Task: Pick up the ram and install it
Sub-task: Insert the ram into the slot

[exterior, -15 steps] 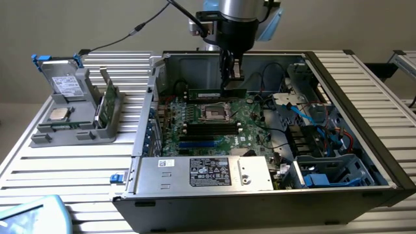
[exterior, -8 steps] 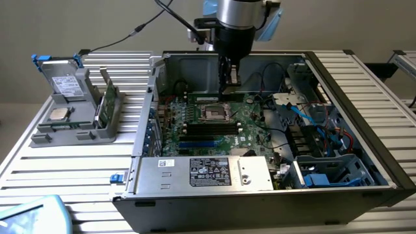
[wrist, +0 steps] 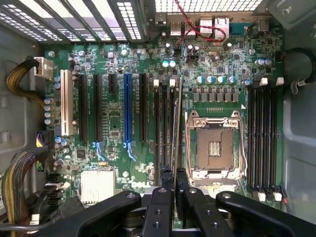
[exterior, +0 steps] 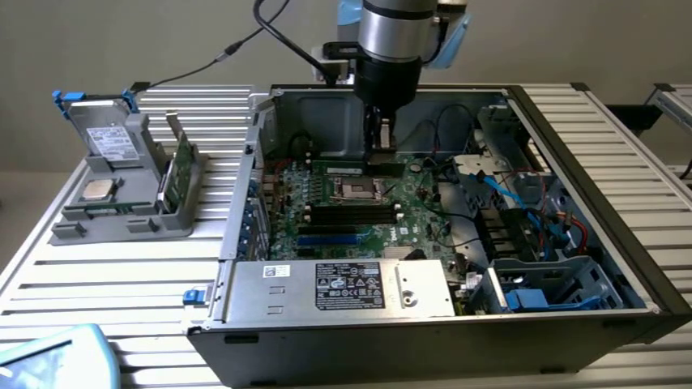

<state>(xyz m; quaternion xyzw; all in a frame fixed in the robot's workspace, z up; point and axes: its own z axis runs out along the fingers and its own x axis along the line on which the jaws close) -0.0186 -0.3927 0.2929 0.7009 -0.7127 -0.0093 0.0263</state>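
The ram (wrist: pixel 176 123) appears edge-on as a thin green stick, lined up along the memory slot nearest the empty processor socket (wrist: pixel 215 148). My gripper (wrist: pixel 174 173) is shut on one end of it, with black fingers (wrist: pixel 166 183) on either side. In the exterior view the gripper (exterior: pixel 382 150) hangs low inside the open computer case, at the back of the motherboard (exterior: pixel 416 203). The ram (exterior: pixel 348 169) runs from it toward the exterior view's left, behind the socket. I cannot tell whether the stick is seated in the slot.
A grey holder (exterior: pixel 119 223) left of the case carries a drive with blue handles (exterior: pixel 103 130), a silver processor chip (exterior: pixel 97 190) and another upright green board (exterior: pixel 178 166). The power supply (exterior: pixel 335 288), cables (exterior: pixel 519 203) and case walls (exterior: pixel 324 117) close in the motherboard.
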